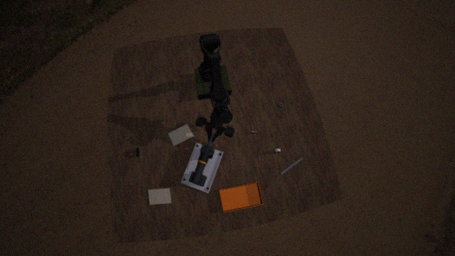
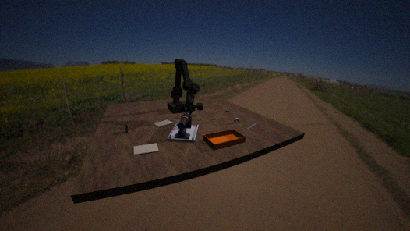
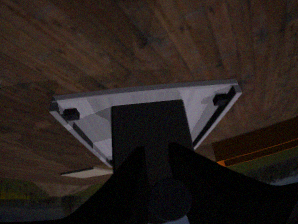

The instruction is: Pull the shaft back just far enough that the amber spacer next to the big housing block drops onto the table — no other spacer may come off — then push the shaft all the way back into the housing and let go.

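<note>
A pale base plate (image 1: 214, 164) (image 2: 190, 136) (image 3: 145, 96) carries a dark housing assembly with a block at each end. The amber spacer (image 1: 202, 163) (image 2: 186, 117) shows as a thin band around the dark row between the blocks, not on the table. Any other spacers are too dark to tell apart. My gripper (image 1: 210, 140) (image 3: 156, 152) is at the arm-side end of the assembly, shut on the shaft. A thin grey length of shaft (image 1: 211, 137) shows there. In the wrist view a dark block (image 3: 150, 122) stands ahead of the fingers; the shaft's contact with them is dark.
An orange tray (image 1: 233, 199) (image 2: 224, 139) stands to the right of the plate. Pale slabs (image 1: 159, 196) (image 2: 146, 149) lie on the left side. A thin rod (image 1: 291, 166) (image 2: 252, 126) and several small parts lie to the right. A small dark piece (image 1: 137, 152) (image 2: 126, 129) stands far left.
</note>
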Robot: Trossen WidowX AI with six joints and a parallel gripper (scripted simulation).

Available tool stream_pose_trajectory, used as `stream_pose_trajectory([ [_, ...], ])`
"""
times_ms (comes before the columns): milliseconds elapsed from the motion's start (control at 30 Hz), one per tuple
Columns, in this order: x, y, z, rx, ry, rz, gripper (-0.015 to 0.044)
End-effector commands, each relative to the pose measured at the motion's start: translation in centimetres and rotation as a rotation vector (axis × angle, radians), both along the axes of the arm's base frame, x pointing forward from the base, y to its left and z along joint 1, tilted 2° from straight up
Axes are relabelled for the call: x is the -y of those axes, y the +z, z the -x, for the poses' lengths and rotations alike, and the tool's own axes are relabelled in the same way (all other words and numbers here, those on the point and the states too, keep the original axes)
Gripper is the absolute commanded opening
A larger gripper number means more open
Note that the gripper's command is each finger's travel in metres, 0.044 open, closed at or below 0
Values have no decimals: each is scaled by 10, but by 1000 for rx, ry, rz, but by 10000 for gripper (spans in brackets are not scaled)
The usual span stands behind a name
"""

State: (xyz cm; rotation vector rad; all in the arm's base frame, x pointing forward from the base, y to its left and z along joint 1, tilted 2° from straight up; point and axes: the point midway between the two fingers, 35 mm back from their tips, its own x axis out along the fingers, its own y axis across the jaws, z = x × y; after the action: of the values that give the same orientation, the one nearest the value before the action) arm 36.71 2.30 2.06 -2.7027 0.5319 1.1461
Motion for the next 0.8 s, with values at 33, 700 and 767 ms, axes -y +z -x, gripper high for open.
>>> stream_pose_trajectory([
  [33, 0, 0, 1, 1, -3, -1, 0],
  [700, -1, 0, 3, 1, -3, -1, 0],
  [767, -1, 0, 4, 1, -3, -1, 0],
])
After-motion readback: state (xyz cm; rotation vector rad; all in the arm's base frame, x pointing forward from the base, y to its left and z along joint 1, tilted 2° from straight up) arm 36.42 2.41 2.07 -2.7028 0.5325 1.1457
